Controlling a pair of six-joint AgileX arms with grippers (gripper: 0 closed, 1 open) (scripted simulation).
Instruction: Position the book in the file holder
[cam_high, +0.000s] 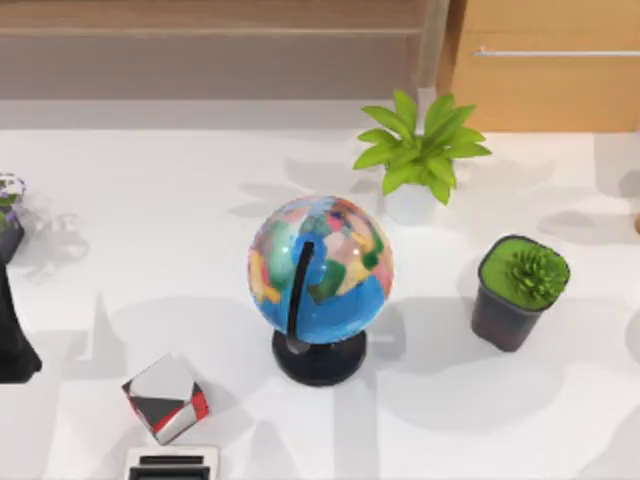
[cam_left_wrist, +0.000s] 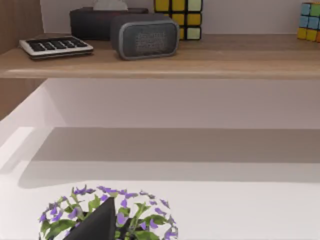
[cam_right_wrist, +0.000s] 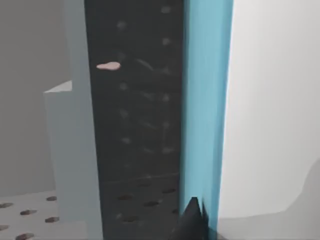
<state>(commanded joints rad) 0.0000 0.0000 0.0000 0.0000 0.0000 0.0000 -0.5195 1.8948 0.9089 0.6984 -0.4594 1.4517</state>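
The book (cam_right_wrist: 206, 100) stands on edge close in front of the right wrist camera, showing a light-blue cover. My right gripper (cam_right_wrist: 199, 226) is at its near end, with a dark fingertip (cam_right_wrist: 192, 219) pressed against the cover. Beside the book is the file holder (cam_right_wrist: 135, 130), a dark perforated panel with a grey wall (cam_right_wrist: 75, 150) on its far side. Book and panel run side by side; I cannot tell whether they touch. My left arm (cam_high: 12, 335) is parked at the table's left edge, its gripper (cam_left_wrist: 100, 222) above a purple-flowered plant (cam_left_wrist: 107, 212).
A globe (cam_high: 320, 275) on a black stand occupies the table's middle. A leafy plant (cam_high: 420, 150) and a dark potted succulent (cam_high: 520, 290) stand to its right. A red-white cube (cam_high: 165, 397) and a calculator (cam_high: 172, 464) sit front left. A shelf (cam_left_wrist: 165, 62) holds small items.
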